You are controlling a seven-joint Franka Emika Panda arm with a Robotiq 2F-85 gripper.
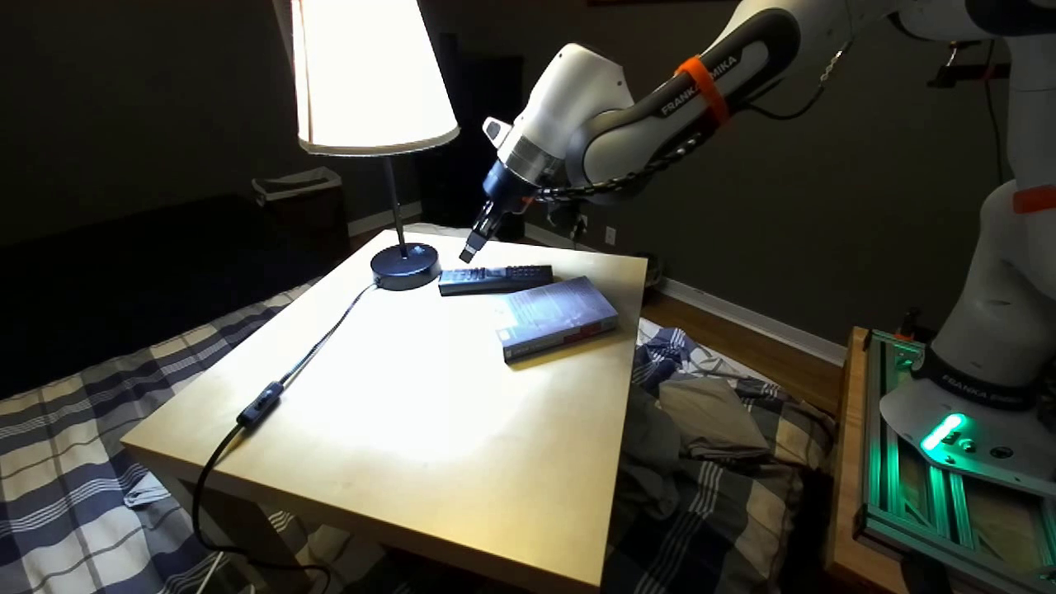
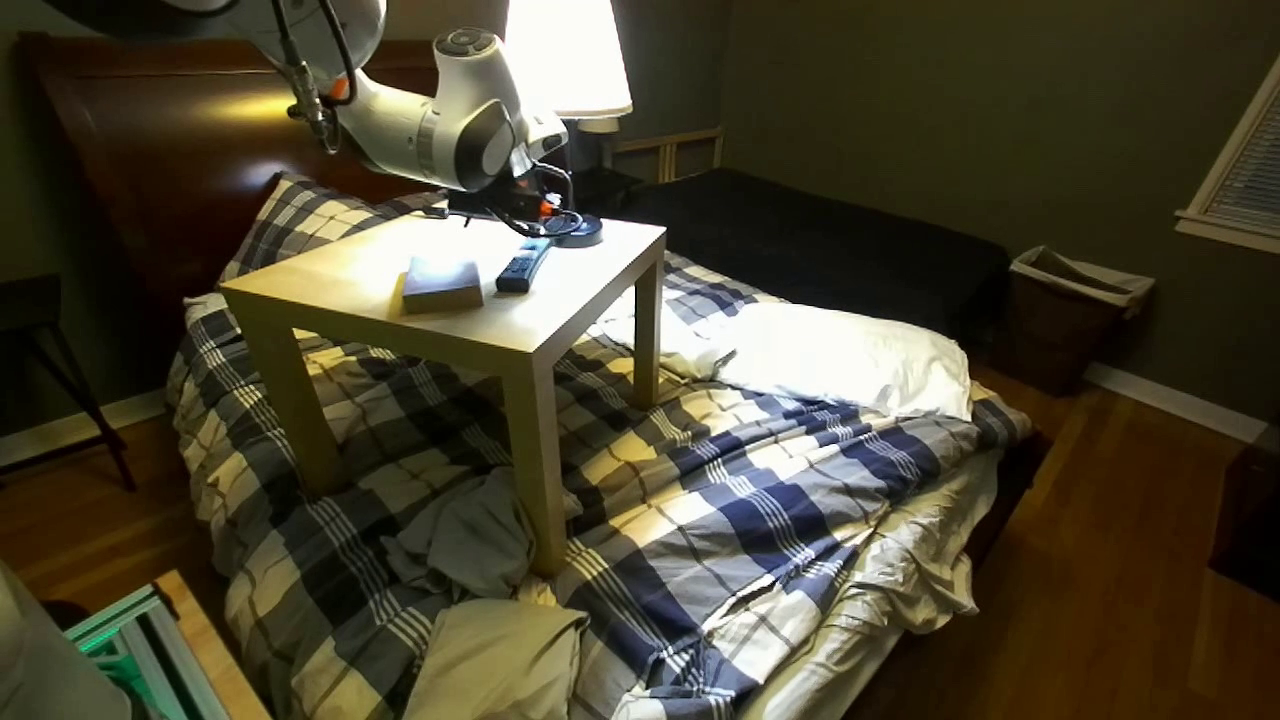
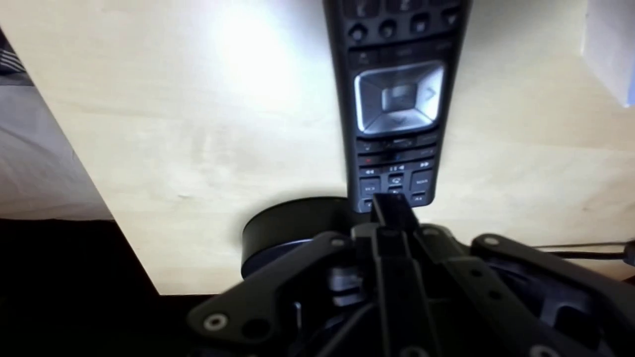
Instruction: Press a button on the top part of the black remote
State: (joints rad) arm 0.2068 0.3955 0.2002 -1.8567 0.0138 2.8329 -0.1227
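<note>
Gripper (image 1: 471, 247) at upper centre in an exterior view, slanting down and left off the white arm (image 1: 569, 107); fingers drawn together, grasp empty. Tips hang just above the left end of the black remote (image 1: 495, 280), thin gap between. Remote lies flat on the table (image 1: 355, 429), slightly above mid-frame. Round dark lamp base (image 1: 405, 266) just beside its left end; blue-grey slab (image 1: 557, 316) near, to the lower right. Lampshade (image 1: 371, 74) bright at upper left.

Wrist view: remote runs from the top edge, right of centre, down to below the middle; fingertips (image 3: 392, 207) cover part of its lower end. Remote's silver pad (image 3: 399, 99) in the upper half. Lamp base partly behind the gripper, lower centre.

In an exterior view, remote and slab sit left of centre, in the upper half; plaid bedding (image 2: 810, 520) under the table.
</note>
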